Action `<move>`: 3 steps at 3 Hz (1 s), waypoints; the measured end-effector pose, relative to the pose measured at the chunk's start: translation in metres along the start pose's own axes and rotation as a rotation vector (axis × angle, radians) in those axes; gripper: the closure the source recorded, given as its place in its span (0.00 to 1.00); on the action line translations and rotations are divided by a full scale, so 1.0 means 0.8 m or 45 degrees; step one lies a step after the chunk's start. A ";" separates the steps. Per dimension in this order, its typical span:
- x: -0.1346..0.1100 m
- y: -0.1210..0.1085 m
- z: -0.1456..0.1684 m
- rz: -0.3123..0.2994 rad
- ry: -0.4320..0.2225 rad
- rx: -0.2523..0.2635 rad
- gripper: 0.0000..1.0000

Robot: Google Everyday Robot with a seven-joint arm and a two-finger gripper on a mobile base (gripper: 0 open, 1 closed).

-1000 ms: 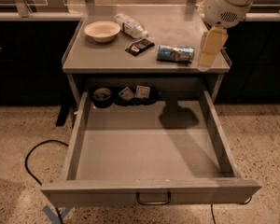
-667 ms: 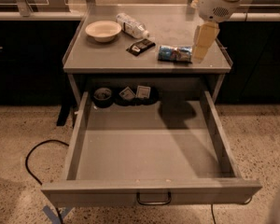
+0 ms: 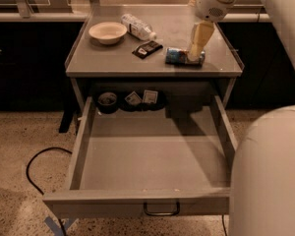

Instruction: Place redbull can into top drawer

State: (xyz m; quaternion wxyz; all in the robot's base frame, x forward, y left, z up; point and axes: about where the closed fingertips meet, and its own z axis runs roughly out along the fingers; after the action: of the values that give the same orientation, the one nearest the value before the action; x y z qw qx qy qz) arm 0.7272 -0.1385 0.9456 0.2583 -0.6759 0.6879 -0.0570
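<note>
Top drawer stands pulled wide open, its floor bare toward the front. Over the tabletop above it, the gripper hangs over the right end of the redbull can, which lies on its side near the front edge (whether the gripper is apart or clamped on it, I cannot tell). If caught close to one end, the round can might swivel free or roll off the edge

can: glossy metal, blue and silver
drawer: grey metal, matt, smooth
handle: dark metal
tabletop: grey, smooth, faint sheen
bottle: clear plastic
bowl: pale, smooth
gripper: pale matt casing, over the can's right end
floor: speckled, rough-looking
</note>
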 end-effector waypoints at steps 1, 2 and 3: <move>-0.004 -0.012 0.041 0.034 -0.058 -0.033 0.00; -0.005 -0.015 0.080 0.080 -0.100 -0.073 0.00; -0.001 -0.017 0.111 0.127 -0.108 -0.107 0.00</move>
State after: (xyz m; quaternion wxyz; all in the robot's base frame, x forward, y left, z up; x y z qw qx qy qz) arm 0.7776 -0.1147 0.8754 0.2612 -0.6527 0.7110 0.0135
